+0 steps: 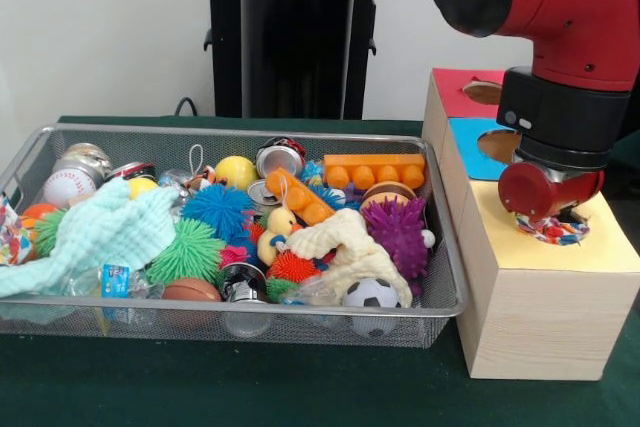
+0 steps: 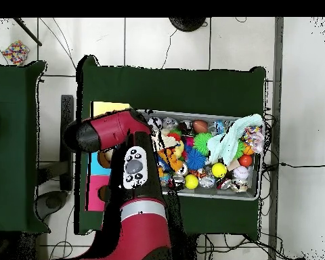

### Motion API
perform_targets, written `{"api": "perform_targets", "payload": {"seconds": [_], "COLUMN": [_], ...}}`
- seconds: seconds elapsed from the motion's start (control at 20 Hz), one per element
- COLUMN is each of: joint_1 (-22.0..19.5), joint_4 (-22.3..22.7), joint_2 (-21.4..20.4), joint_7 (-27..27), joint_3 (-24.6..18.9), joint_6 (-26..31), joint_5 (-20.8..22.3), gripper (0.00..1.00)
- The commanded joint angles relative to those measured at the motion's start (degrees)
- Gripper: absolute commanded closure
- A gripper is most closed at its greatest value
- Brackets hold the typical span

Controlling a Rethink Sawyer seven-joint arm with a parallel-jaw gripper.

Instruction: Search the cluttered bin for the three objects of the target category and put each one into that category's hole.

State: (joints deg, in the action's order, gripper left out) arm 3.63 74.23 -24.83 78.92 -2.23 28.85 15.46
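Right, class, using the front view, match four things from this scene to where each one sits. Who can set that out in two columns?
Things:
1. multicoloured cloth
2. mint green cloth
3. orange toy brick
4. toy soccer ball

Places:
A. near right corner of the wire basket
B. on the yellow-topped box, under the gripper
C. far side of the basket, towards its right end
D. left end of the basket

Pairs: 1-B, 2-D, 3-C, 4-A

**Setting: robotics laboratory**

Red and black robot arm (image 1: 560, 7) on black pedestal (image 1: 295, 32); dark green cloth-covered table (image 1: 230, 387); plain white wall (image 1: 100, 27); pale tiled floor (image 2: 165, 40) crossed by loose black cables (image 2: 57, 34).
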Motion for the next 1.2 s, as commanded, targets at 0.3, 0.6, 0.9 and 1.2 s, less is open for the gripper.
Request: {"api": "perform_targets", "payload": {"seconds": [0.3, 0.6, 0.9, 1.2], "joint_1": [-2.9, -2.73, -3.11, -3.86], "joint_4": [3.75, 5.21, 8.07, 10.82], "joint_2": [3.58, -0.26, -4.82, -9.45], "joint_7": [3.27, 2.56, 2.11, 0.92], "joint_3": [0.01, -0.18, -0.54, -1.3], "joint_6": [12.01, 16.1, 18.04, 20.44], "joint_5": [-0.02, -1.22, -2.3, -3.66], "gripper": [0.0, 0.0, 0.0, 0.0]}}
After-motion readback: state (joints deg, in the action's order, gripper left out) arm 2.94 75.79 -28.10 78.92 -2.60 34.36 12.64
